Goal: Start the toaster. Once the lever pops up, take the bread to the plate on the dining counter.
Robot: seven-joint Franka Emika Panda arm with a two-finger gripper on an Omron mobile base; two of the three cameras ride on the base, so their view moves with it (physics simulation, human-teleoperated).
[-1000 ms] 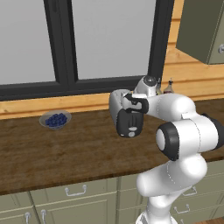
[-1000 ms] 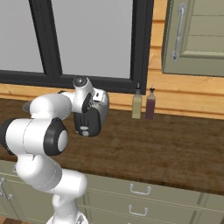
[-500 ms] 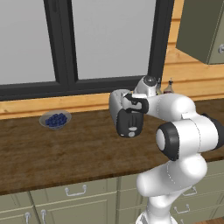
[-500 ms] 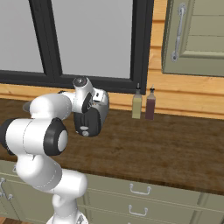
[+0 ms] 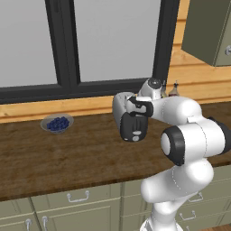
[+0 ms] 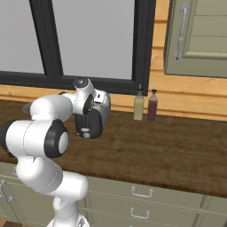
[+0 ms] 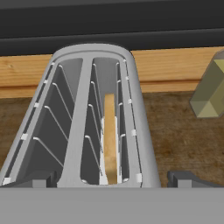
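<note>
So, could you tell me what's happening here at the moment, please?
The robot arm has its open claw poised right above the toaster on the wooden kitchen counter by the window. A slice of bread sits down in one of the toaster's slots. Nothing is gripped yet. A bowl of blueberries stands off to the left, two bottles to the right.

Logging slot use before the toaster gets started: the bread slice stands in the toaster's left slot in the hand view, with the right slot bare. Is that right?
Not quite. In the hand view the bread stands on edge in the right slot of the toaster; the left slot is the bare one.
</note>
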